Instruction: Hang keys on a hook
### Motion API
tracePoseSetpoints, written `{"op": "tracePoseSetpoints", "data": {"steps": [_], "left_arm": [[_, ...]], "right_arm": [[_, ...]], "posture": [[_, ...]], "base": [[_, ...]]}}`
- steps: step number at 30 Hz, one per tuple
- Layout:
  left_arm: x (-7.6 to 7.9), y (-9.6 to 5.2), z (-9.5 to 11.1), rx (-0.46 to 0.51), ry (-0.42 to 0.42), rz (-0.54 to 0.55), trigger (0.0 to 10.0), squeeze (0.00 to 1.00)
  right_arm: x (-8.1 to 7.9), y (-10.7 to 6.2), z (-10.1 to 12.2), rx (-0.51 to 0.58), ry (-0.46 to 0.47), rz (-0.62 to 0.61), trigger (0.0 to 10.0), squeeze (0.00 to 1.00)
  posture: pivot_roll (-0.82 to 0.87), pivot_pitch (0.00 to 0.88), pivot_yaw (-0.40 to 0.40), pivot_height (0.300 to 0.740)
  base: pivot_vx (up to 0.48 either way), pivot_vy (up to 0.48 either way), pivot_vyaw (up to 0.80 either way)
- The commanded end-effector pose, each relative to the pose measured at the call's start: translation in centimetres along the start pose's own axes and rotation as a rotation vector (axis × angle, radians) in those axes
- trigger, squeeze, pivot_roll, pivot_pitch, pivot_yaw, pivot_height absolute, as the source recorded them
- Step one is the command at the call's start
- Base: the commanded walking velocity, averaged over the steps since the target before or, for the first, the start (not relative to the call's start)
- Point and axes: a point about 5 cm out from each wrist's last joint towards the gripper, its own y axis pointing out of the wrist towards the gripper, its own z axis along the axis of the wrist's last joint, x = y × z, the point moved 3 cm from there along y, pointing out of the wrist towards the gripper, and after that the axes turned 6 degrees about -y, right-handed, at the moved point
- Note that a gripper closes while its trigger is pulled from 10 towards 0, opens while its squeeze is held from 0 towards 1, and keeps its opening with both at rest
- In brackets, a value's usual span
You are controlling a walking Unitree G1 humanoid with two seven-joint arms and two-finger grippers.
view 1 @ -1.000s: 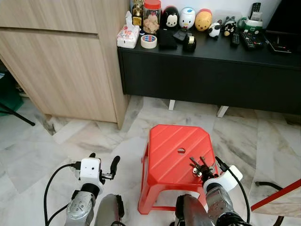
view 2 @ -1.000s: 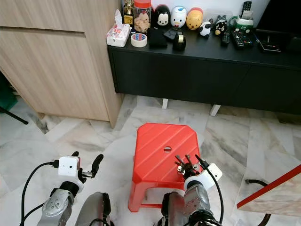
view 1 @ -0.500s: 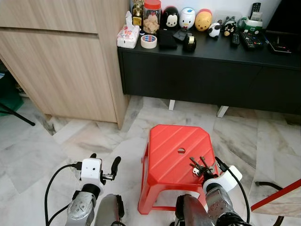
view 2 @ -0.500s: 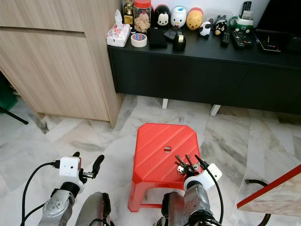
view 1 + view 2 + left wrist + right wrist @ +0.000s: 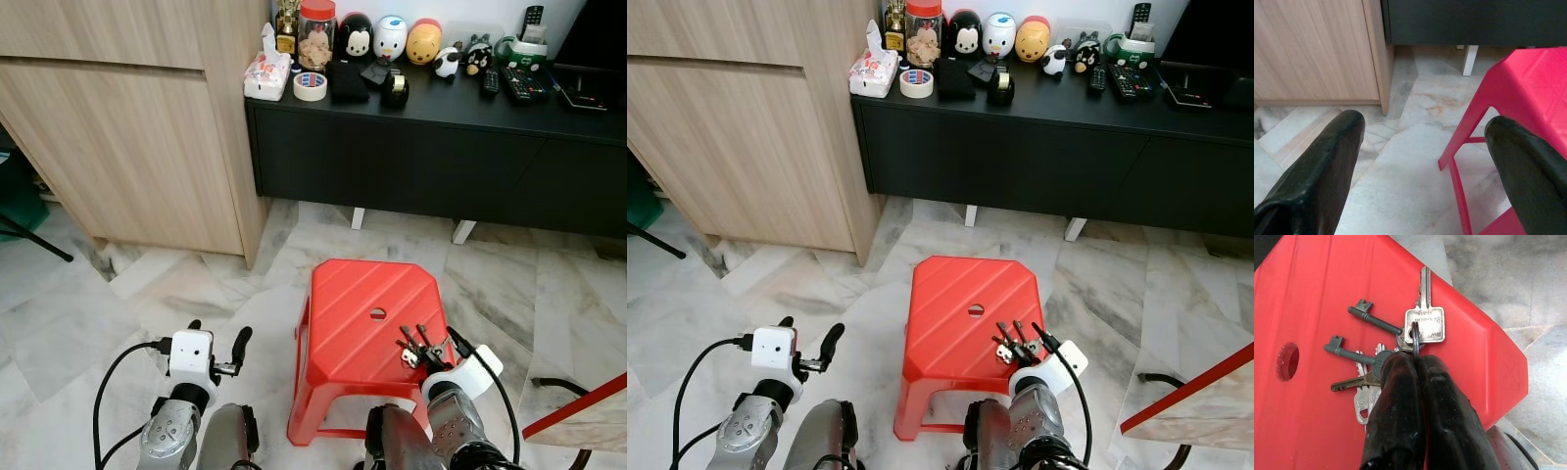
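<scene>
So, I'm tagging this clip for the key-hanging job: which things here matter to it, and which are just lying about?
Part of the job:
- keys, pinched by the ring
- right gripper, shut on them
- red stool under them

Lying about:
- tape roll
- tissue pack
- remotes
- left gripper, open, idle

Stool (image 5: 367, 328) lower centre of frame, on floor (image 5: 118, 304). Keys (image 5: 409, 351) on stool's near right part, right gripper (image 5: 419, 346) at them, fingers closed on ring. Left gripper (image 5: 217, 345) lower left, left of stool, above floor. Cabinet (image 5: 127, 127) upper left. Low sideboard (image 5: 431, 147) across upper right, behind stool; tape roll (image 5: 311, 85), figurines (image 5: 390, 37), remotes (image 5: 519, 83) on top.
</scene>
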Motion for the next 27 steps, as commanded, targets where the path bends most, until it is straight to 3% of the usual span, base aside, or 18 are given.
{"op": "tracePoseSetpoints", "data": {"steps": [1, 3, 6, 8, 12, 13, 14, 15, 20, 27], "left_arm": [[0.0, -0.2, -0.7, -0.033, -0.001, 0.0, 10.0, 0.0], [0.1, -0.1, -0.7, -0.035, -0.001, 0.0, 10.0, 0.0], [0.1, 0.0, -0.8, -0.036, -0.001, 0.001, 10.0, 0.0], [0.1, 0.1, -0.8, -0.037, 0.002, 0.003, 10.0, 0.0], [0.1, 0.3, -0.7, -0.036, 0.002, 0.004, 10.0, 0.0], [0.2, 0.4, -0.7, -0.034, 0.001, 0.003, 10.0, 0.0], [0.2, 0.4, -0.7, -0.034, 0.001, 0.003, 10.0, 0.0], [0.2, 0.5, -0.7, -0.033, 0.0, 0.004, 10.0, 0.0], [-0.1, 0.7, -1.1, -0.047, -0.004, 0.024, 10.0, 0.0], [-2.8, -0.2, -3.2, -0.144, -0.042, 0.133, 10.0, 0.0]], "right_arm": [[0.0, 0.0, -0.4, -0.018, -0.007, 0.0, 0.0, 0.0], [0.0, 0.0, -0.2, -0.01, -0.024, 0.002, 0.0, 0.0], [-0.6, 0.0, 0.7, 0.045, -0.148, 0.029, 0.0, 0.0], [-2.3, 0.0, 2.2, 0.149, -0.244, 0.085, 0.0, 0.0], [-3.8, -0.3, 3.6, 0.248, -0.307, 0.138, 0.0, 0.0], [-4.0, -0.4, 3.9, 0.275, -0.313, 0.144, 3.7, 0.0], [-4.0, -0.4, 3.9, 0.275, -0.313, 0.144, 3.7, 0.0], [-4.1, -0.6, 4.1, 0.293, -0.321, 0.143, 10.0, 0.0], [-4.1, -1.3, 5.1, 0.39, -0.398, 0.146, 10.0, 0.0], [-4.6, -2.8, 6.0, 0.506, -0.479, 0.213, 10.0, 0.0]], "posture": [[0.12, 0.116, -0.058, 0.6], [0.12, 0.112, -0.059, 0.6], [0.12, 0.106, -0.059, 0.6], [0.11, 0.095, -0.062, 0.6], [0.1, 0.085, -0.065, 0.6], [0.1, 0.079, -0.067, 0.6], [0.1, 0.079, -0.067, 0.6], [0.1, 0.073, -0.069, 0.6], [0.09, 0.045, -0.078, 0.6], [0.08, 0.0, -0.088, 0.609]], "base": [[0.0, 0.0, 0.0], [0.0, 0.0, 0.0], [0.0, 0.0, 0.0], [0.0, 0.0, 0.0], [0.0, 0.0, 0.0], [0.0, 0.0, 0.0], [0.0, 0.0, 0.0], [0.0, 0.0, 0.0], [0.0, 0.0, 0.0], [0.0, 0.0, 0.0]]}}
